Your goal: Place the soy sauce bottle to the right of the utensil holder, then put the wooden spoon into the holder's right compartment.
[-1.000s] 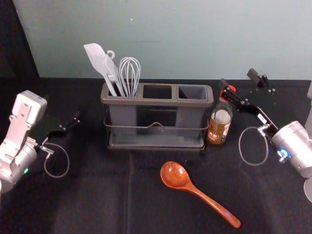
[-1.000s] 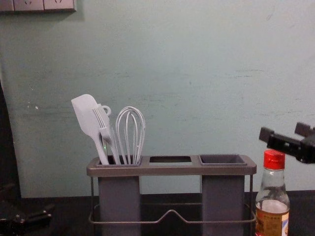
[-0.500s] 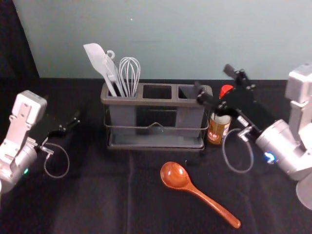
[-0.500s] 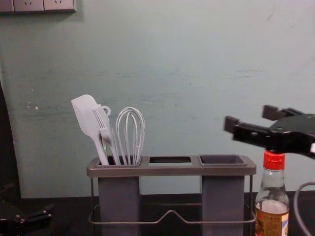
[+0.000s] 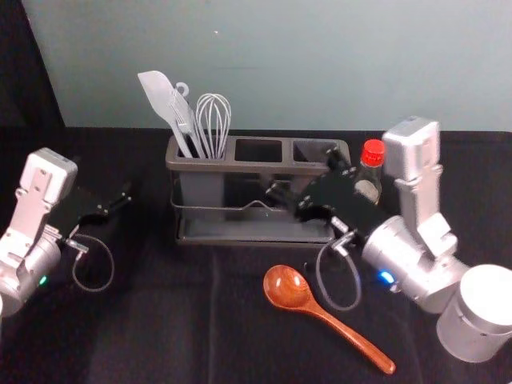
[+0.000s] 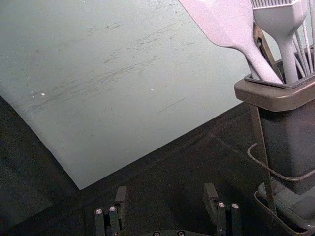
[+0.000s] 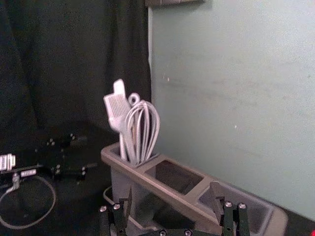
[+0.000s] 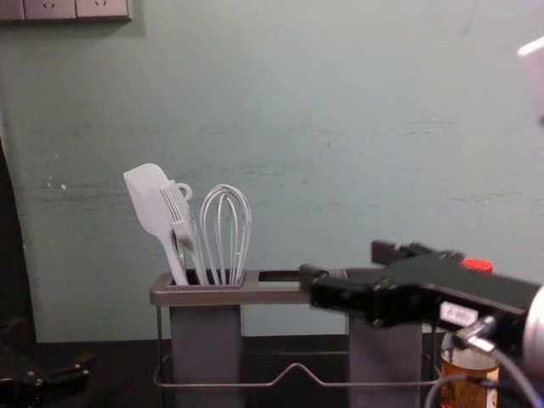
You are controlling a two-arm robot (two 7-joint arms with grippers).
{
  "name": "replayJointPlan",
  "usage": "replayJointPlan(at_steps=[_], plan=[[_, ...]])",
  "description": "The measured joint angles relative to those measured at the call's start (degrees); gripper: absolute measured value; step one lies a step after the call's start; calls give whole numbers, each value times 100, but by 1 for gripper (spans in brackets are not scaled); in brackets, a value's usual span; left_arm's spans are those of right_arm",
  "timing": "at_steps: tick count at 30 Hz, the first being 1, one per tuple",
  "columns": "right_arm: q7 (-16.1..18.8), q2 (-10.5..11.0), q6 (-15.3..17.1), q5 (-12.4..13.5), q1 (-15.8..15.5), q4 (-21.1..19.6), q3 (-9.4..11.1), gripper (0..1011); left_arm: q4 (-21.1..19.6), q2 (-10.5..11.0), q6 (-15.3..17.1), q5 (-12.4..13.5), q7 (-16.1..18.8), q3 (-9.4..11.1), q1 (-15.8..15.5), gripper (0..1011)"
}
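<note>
Well, in the head view the left gripper (image 5: pixel 124 194) idles at the utensil holder's (image 5: pixel 240 167) nine o'clock, fingers spread; the right gripper (image 5: pixel 306 174) hovers before its right half, fingers apart; the wooden spoon (image 5: pixel 314 309) lies at five o'clock, the soy sauce bottle (image 5: pixel 370 170) stands at three.

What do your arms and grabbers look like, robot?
The left arm and right arm are silvery-white with rounded parts. The left gripper and right gripper are black, with small shiny screws. Each arm has a looped grey cable. A small green light glows on the left arm, a blue light on the right.
</note>
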Motion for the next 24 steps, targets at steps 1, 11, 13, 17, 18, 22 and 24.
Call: replayJointPlan(at_steps=[1,11,13,17,18,22,24], plan=[[-26,-18,52,-31,-4,-8,-28,1002,0,0,0,0,0,0,0,1000],[-132,-194,404,-247,-24,-1,-175,1002,0,0,0,0,0,0,0,1000],[-132,-194,404,-247,-23,0,-174,1002,0,0,0,0,0,0,0,1000],[-132,-193,404,-247,-24,2,-173,1000,0,0,0,0,0,0,0,1000],[-132,-193,404,-247,-24,3,-173,1002,0,0,0,0,0,0,0,1000],[-133,-193,404,-245,-25,5,-171,1002,0,0,0,0,0,0,0,1000],[-133,-192,404,-244,-26,6,-170,1002,0,0,0,0,0,0,0,1000]])
